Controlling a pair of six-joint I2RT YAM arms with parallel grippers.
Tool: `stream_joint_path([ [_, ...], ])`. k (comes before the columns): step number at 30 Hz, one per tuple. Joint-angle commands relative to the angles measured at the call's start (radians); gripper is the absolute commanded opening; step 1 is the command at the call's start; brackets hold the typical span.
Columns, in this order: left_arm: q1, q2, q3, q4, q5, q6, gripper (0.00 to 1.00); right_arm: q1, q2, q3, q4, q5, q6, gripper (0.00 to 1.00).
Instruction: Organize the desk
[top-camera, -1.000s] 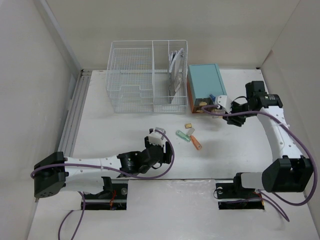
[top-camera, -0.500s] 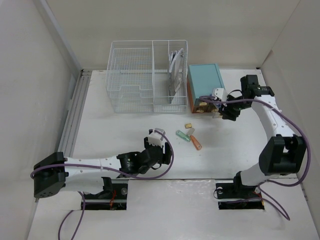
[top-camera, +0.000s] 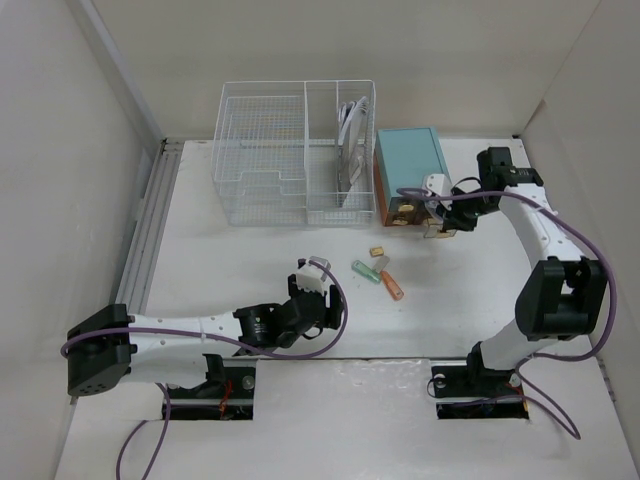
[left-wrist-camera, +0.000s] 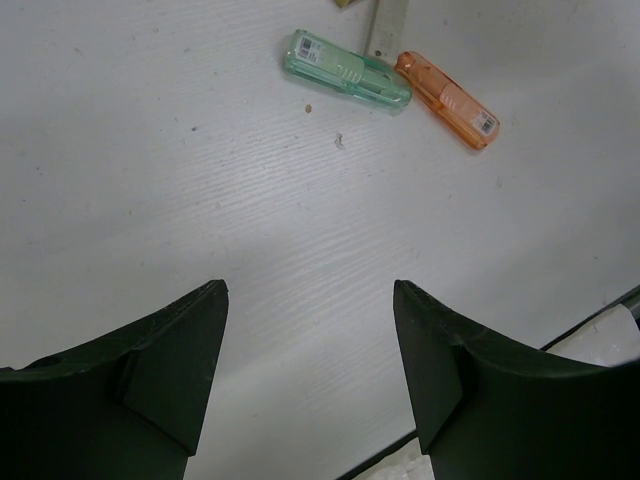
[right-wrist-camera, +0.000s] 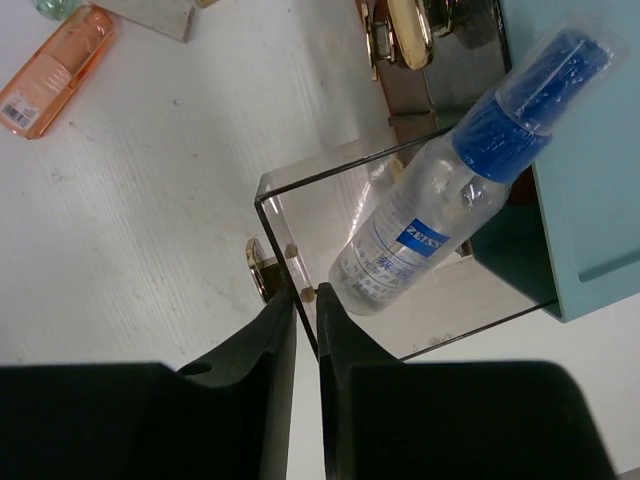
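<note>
Right end effector (right-wrist-camera: 306, 310) gripped clear drawer (right-wrist-camera: 450, 300) on the tabletop (top-camera: 230, 260)

The right end effector was clamped on the clear drawer's front wall. The teal box (top-camera: 410, 162) lay directly beyond, along the drawer's long axis, at the tabletop's back right. A spray bottle (right-wrist-camera: 440, 215) lay inside the drawer. The left end effector (left-wrist-camera: 310, 300) hung well apart, fingers spread.

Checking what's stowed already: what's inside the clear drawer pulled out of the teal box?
One clear bottle with a blue cap lies in the clear drawer. The drawer's back, within the teal box, is hidden.
</note>
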Motion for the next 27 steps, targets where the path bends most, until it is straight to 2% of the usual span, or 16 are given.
stream_joint_path([
  [1, 0.001, -0.028, -0.006, 0.006, -0.017, -0.007, 0.63, -0.005, -0.024, -0.008, -0.031, -0.004, -0.012, 0.1],
  [6, 0.001, -0.028, -0.006, 0.006, -0.017, -0.007, 0.63, -0.005, -0.076, -0.04, -0.08, 0.005, -0.035, 0.03],
  [19, 0.001, -0.019, -0.006, 0.016, -0.017, -0.007, 0.63, -0.005, -0.154, -0.091, -0.146, 0.033, -0.064, 0.03],
  [20, 0.001, -0.019, -0.006, 0.025, -0.017, -0.007, 0.63, -0.005, -0.154, -0.091, -0.146, 0.033, -0.064, 0.06],
  [27, 0.001, -0.028, -0.006, 0.016, -0.017, 0.003, 0.63, -0.005, -0.143, -0.091, -0.146, 0.033, -0.064, 0.1],
])
